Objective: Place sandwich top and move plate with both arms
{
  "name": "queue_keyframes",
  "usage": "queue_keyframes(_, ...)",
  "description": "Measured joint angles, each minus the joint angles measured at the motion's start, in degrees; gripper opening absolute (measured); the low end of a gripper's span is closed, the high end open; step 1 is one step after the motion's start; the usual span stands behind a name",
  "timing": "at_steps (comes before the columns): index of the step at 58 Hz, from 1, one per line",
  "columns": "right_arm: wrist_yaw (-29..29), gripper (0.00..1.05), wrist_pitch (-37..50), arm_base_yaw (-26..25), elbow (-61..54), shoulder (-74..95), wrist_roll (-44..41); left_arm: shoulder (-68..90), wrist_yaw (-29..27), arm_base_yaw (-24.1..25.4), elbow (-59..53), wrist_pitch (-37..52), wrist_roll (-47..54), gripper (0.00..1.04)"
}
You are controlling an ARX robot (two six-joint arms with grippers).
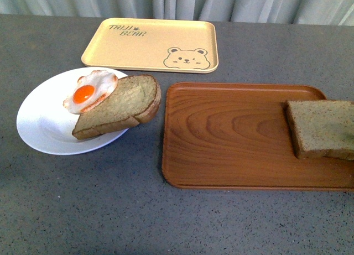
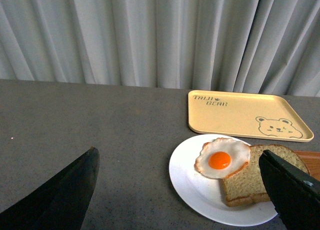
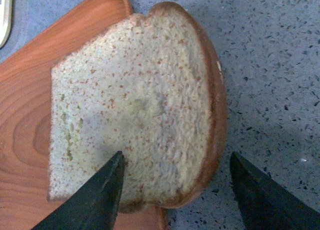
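Note:
The sandwich top [image 1: 321, 128], a speckled brown bread slice, lies at the right end of the brown wood tray [image 1: 221, 139]. In the right wrist view this slice [image 3: 135, 100] juts past the tray rim [image 3: 25, 120] over the table. My right gripper [image 3: 175, 190] hovers open above its crust edge, one finger [image 3: 95, 200] over the bread, the other over bare table. The white plate [image 1: 38, 122] at the left carries another bread slice [image 1: 121, 105] with a fried egg [image 1: 88, 92]. My left gripper [image 2: 180, 190] is open, short of the plate [image 2: 190, 185]. Neither arm shows in the front view.
A pale yellow bear-print tray [image 1: 149, 42] lies at the back, behind the plate and wood tray. Grey curtains [image 2: 150, 35] hang behind the far table edge. Grey speckled tabletop [image 1: 110, 211] stretches in front of the plate and the wood tray.

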Motion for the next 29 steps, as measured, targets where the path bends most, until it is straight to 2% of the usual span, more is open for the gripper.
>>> queue_keyframes(8,-0.22,0.28,0.44,0.35,-0.09,-0.33,1.16,0.00,0.00,0.00,0.00,0.00,0.00,0.96)
queue_keyframes(17,-1.60,0.07,0.04,0.31,-1.09,-3.48,2.03,0.00,0.00,0.00,0.00,0.00,0.00,0.96)
queue_keyframes(20,-2.12,0.03,-0.37,0.31,-1.46,-5.20,2.47,0.00,0.00,0.00,0.00,0.00,0.00,0.96)
queue_keyframes(29,-3.28,0.02,-2.01,0.72,-2.56,-11.39,4.70,0.00,0.00,0.00,0.00,0.00,0.00,0.96)
